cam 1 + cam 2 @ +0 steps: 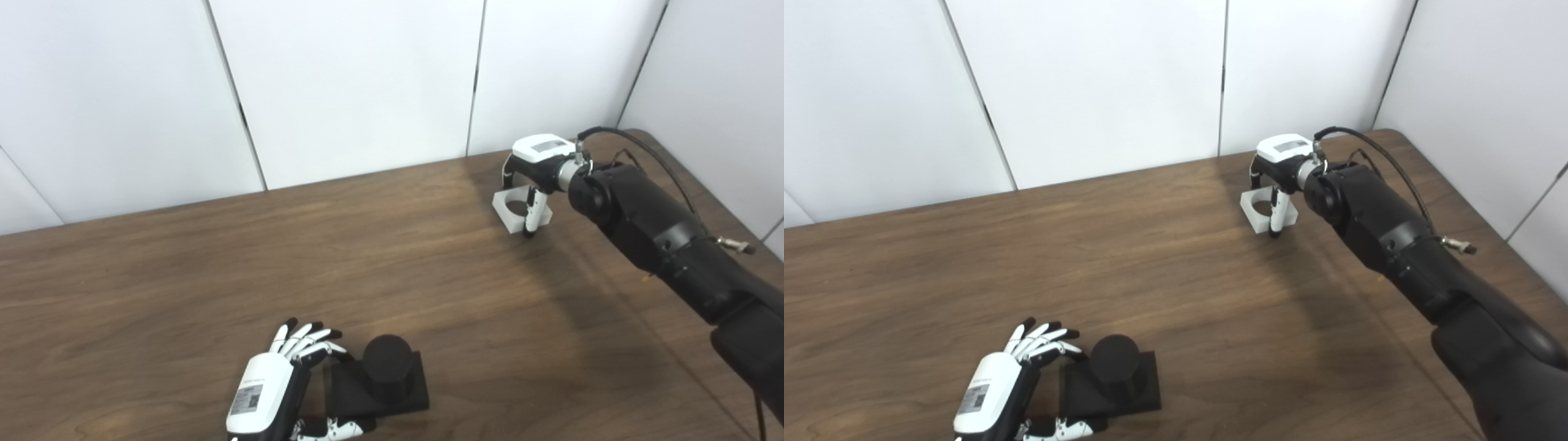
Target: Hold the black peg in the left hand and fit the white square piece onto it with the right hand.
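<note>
The black peg [387, 361] stands upright on its black square base [352, 392] near the table's front edge. My left hand [269, 392] is closed on the base from its left side, fingers spread by its far corner and thumb by its near edge. The white square piece [511, 211], which has a round hole, rests on the table at the far right. My right hand [533, 165] reaches down over it, with fingers behind it and the thumb [531, 217] down across its front, closing around it. Both also show in the right eye view: the peg [1115, 358] and the white piece [1258, 208].
The brown wooden table [306, 257] runs to white wall panels at the back and right. My black right forearm [661, 239] and its cable cross the table's right side.
</note>
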